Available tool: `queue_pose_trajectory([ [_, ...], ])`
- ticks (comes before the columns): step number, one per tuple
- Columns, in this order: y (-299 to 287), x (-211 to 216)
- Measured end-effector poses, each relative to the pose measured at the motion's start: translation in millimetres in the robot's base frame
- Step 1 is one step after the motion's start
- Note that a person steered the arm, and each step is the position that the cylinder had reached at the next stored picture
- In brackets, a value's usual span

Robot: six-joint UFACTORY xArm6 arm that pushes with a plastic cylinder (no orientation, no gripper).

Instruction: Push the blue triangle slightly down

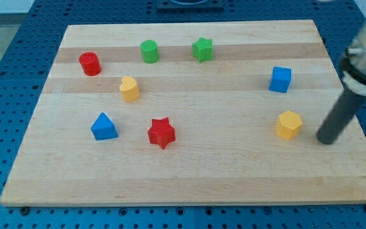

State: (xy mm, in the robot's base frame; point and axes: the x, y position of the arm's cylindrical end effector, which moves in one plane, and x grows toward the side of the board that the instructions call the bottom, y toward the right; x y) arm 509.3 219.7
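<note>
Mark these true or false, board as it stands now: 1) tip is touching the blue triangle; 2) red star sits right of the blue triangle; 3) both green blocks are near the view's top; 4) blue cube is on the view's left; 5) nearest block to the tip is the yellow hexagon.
1) False. My tip is far at the view's right; the blue triangle is at the left, untouched.
2) True. The red star lies just right of it.
3) True. Green cylinder and green star sit near the top.
4) False. The blue cube is on the right.
5) True. The yellow hexagon is just left of my tip, apart from it.
</note>
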Motion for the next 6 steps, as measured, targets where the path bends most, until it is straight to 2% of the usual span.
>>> queue_pose_trajectory([
  [1, -25, -23],
  [2, 9, -50],
  [4, -132, -90],
  [6, -164, -110],
])
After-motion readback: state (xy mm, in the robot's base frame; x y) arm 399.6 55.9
